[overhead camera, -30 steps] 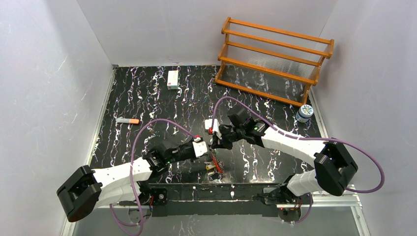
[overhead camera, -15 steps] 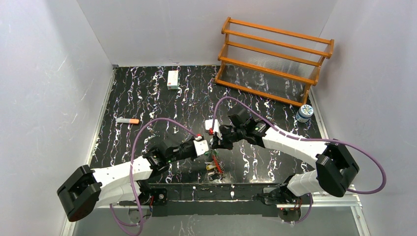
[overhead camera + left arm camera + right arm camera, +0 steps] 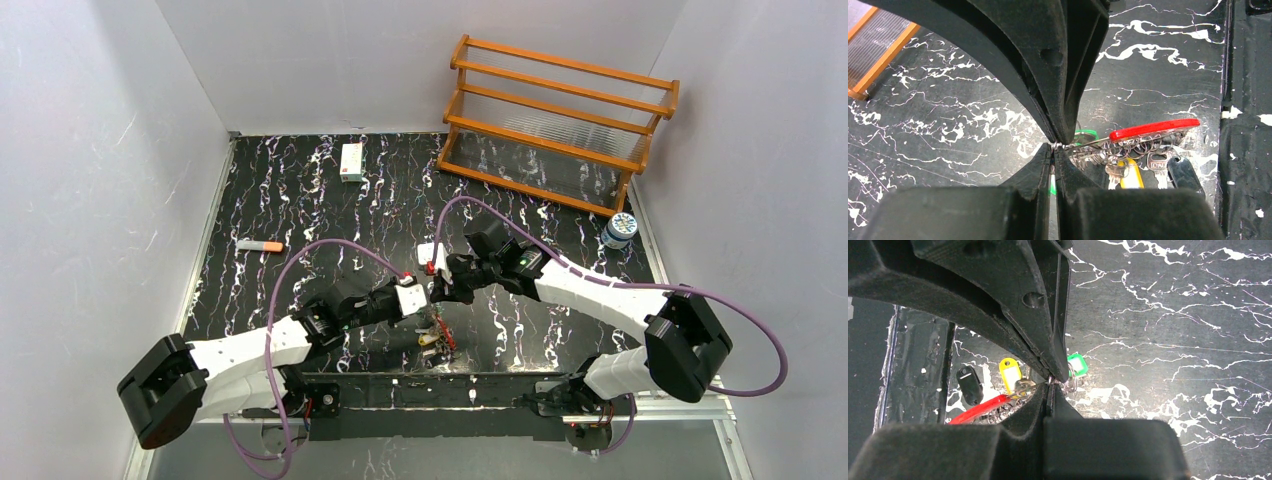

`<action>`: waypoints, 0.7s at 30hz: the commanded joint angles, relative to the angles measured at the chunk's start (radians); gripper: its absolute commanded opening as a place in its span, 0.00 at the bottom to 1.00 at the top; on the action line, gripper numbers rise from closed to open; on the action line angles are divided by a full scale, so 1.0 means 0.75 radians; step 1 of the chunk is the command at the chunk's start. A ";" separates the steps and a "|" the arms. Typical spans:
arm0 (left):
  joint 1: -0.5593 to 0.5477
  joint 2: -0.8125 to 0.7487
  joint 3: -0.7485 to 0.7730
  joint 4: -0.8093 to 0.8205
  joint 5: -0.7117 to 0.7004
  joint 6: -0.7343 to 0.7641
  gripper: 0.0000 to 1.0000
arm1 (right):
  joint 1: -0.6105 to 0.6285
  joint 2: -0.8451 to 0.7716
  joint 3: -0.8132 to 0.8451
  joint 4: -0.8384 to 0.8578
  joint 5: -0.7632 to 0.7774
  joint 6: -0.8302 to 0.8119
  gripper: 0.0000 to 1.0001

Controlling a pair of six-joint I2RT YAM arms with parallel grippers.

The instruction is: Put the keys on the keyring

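Note:
The keyring (image 3: 438,335) hangs just above the table's near middle. Its red segment (image 3: 1153,129) carries small metal keys, a yellow tag (image 3: 1130,176) and a black tag (image 3: 1183,172). My left gripper (image 3: 1054,149) and right gripper (image 3: 1050,383) meet tip to tip at the loop's thin wire end. Both are shut on that wire. The green-tagged key (image 3: 1077,364) hangs by its small ring right at the pinch point, and its green tag (image 3: 1084,134) peeks out behind the right fingers. In the top view the left gripper (image 3: 428,298) and right gripper (image 3: 438,290) touch above the cluster.
A wooden rack (image 3: 560,120) stands at the back right, with a small jar (image 3: 620,230) beside it. A white box (image 3: 351,160) lies at the back, and an orange-tipped marker (image 3: 260,245) lies at the left. The table's near edge is just below the keyring.
My left gripper's jaws have closed onto the wire and stayed about where they were. The right gripper stayed shut and still.

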 commanded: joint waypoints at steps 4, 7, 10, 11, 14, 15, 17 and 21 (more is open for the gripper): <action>-0.002 -0.035 0.017 -0.023 -0.057 -0.013 0.00 | 0.010 -0.071 0.005 0.177 0.007 0.033 0.16; -0.002 -0.070 -0.027 0.043 -0.086 -0.057 0.00 | -0.006 -0.125 -0.059 0.321 -0.020 0.083 0.39; -0.002 -0.108 -0.088 0.167 -0.121 -0.111 0.00 | -0.026 -0.160 -0.113 0.428 -0.059 0.126 0.48; -0.002 -0.122 -0.110 0.210 -0.129 -0.126 0.00 | -0.033 -0.162 -0.121 0.442 -0.078 0.134 0.49; -0.003 -0.161 -0.181 0.354 -0.143 -0.170 0.00 | -0.073 -0.170 -0.144 0.509 -0.189 0.186 0.49; -0.003 -0.173 -0.207 0.403 -0.140 -0.174 0.00 | -0.090 -0.176 -0.157 0.549 -0.227 0.213 0.48; -0.002 -0.202 -0.251 0.492 -0.127 -0.177 0.00 | -0.139 -0.187 -0.187 0.626 -0.293 0.276 0.48; -0.002 -0.245 -0.323 0.637 -0.087 -0.171 0.00 | -0.196 -0.192 -0.221 0.715 -0.412 0.335 0.46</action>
